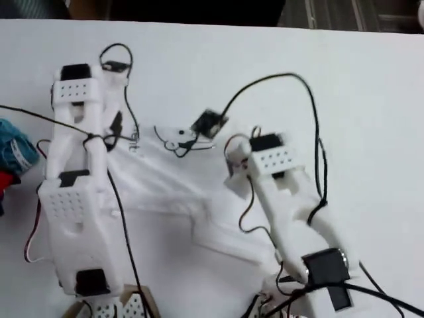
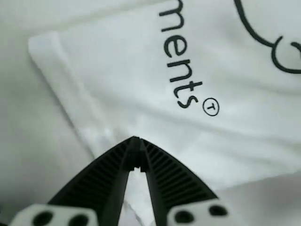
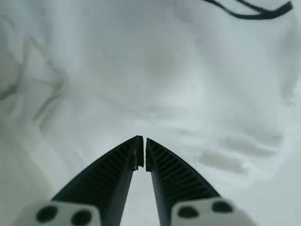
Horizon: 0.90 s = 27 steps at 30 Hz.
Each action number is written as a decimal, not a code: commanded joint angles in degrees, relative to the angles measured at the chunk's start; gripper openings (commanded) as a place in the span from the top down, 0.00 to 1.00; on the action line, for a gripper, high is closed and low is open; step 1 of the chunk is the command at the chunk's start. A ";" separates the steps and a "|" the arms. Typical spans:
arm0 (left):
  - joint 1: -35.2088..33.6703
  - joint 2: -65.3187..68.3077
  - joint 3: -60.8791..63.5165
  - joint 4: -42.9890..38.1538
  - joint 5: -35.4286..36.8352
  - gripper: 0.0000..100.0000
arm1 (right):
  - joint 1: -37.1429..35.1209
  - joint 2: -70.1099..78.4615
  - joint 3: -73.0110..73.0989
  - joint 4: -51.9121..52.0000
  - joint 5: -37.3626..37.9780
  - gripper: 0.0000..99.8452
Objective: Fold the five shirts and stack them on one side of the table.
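Table: I am looking down on a white table [image 1: 358,79] with both arms bent over its middle.
White shirt: the white shirt [image 1: 172,192] lies spread and creased in the centre of the high view, between the two arms, with a sleeve running toward the lower centre.
Left gripper: the left gripper [image 2: 135,141] has its dark ribbed jaws pressed together at the tips, holding nothing, over the flat shirt near its edge, a little way from the black lettering [image 2: 186,70].
Left arm: in the high view I see the left arm [image 1: 76,199] at the left of the frame, above the shirt's left edge.
Right gripper: the right gripper [image 3: 141,141] has its jaws drawn almost together, with a thin slit between the tips, low over wrinkled white cloth. I cannot tell whether any cloth is caught.
Right arm: the right arm [image 1: 291,205] rises from the lower right of the high view toward the centre.
Other cloth: a teal bundle [image 1: 13,149] and a red bundle [image 1: 5,180] sit at the left edge, well apart from the white shirt.
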 commanded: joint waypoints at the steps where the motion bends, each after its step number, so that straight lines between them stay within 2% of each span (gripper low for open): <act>1: -1.05 -4.40 4.62 -6.77 0.09 0.98 | -1.54 -3.12 4.66 -4.26 0.35 0.98; 6: -3.34 -4.40 12.53 -19.08 0.00 0.98 | -5.49 -3.38 11.69 -5.41 0.88 0.98; 10: -3.25 -4.48 12.70 -21.89 0.26 0.98 | -10.15 -3.74 16.26 -5.32 1.49 0.98; 18: -4.31 -0.53 6.11 -21.98 0.35 0.98 | -19.03 -3.74 21.71 -4.88 1.41 0.98; 22: -6.15 5.45 0.84 -20.31 0.44 0.98 | -20.26 -4.35 21.27 -2.59 1.41 0.98; 27: -7.56 11.34 -7.34 -15.74 0.44 0.98 | -20.26 -13.93 21.27 1.01 1.41 0.98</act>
